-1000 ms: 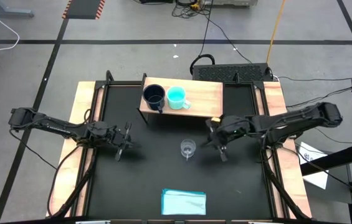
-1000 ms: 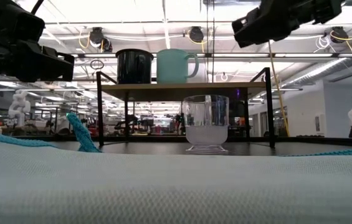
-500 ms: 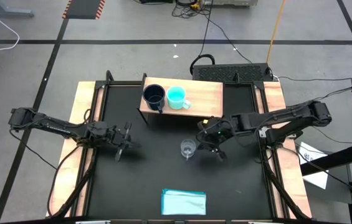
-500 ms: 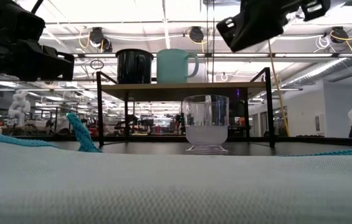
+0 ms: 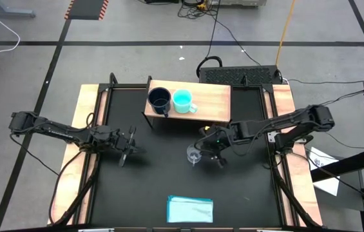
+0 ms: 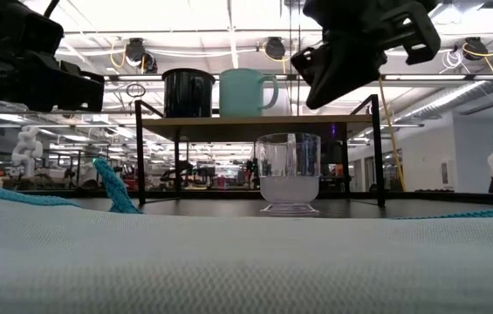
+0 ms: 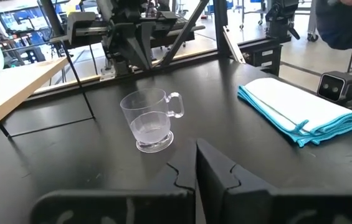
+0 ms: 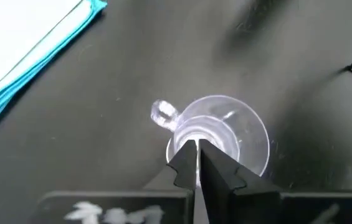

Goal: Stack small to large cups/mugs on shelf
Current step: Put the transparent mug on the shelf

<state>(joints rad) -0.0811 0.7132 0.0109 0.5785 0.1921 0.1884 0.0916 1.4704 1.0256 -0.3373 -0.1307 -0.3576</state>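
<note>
Above small clear glass cup (image 5: 194, 154) at desk (image 5: 149, 187) centre: right claw (image 8: 197, 163) clenched, empty. Navy mug (image 5: 159, 100), turquoise mug (image 5: 182, 101) on shelf (image 5: 210, 103). Step: glass pickup. Next: unclench, descend, grip rim. Left claw (image 5: 129, 145) clenched, waiting left.

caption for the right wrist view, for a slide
Right claw, shut, poised directly above the clear glass cup, folded blue cloth off to the side.

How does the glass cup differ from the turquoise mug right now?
The glass cup is clear and smaller; the turquoise mug is opaque and larger. The glass cup stands on the black table, while the turquoise mug sits up on the shelf beside the navy mug. The right hand hovers over the glass cup, not the turquoise mug. Both are upright, with handles.
</note>
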